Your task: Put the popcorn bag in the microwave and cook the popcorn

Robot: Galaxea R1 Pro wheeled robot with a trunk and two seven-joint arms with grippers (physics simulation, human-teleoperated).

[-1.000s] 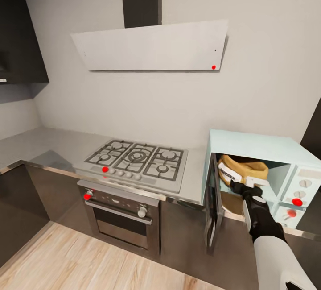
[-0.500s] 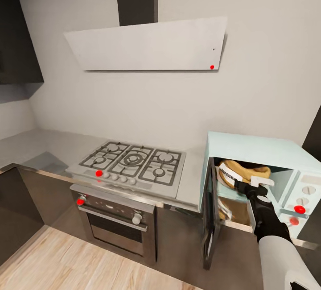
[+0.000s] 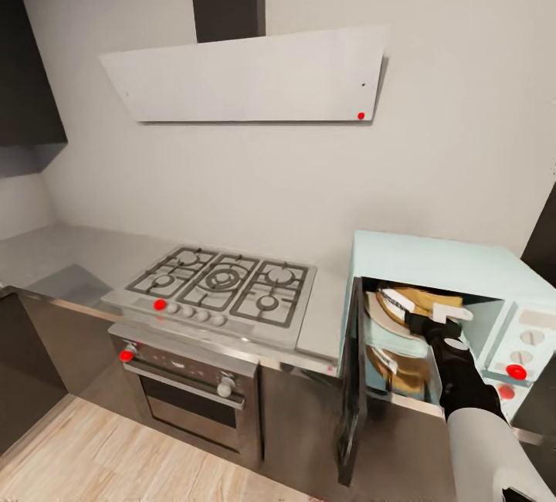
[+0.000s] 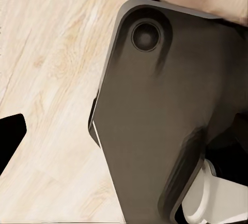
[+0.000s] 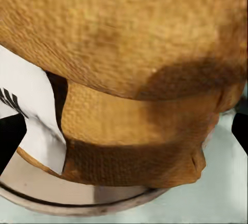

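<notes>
Right end effector [image 3: 442, 319] reaches into the open microwave [image 3: 432, 262]; its fingers do not pinch the popcorn bag [image 3: 417, 303] but sit spread. Bag is inside the cavity, on the round tray [image 5: 77, 200]. Woven cloth looks soft, light, grippy. Best hold, I judge: the rolled rim [image 5: 134, 125].

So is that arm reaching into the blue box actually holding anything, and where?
No: the right gripper is at the popcorn bag inside the microwave, but its fingers are spread wide and the bag rests on the tray, not held.
</notes>
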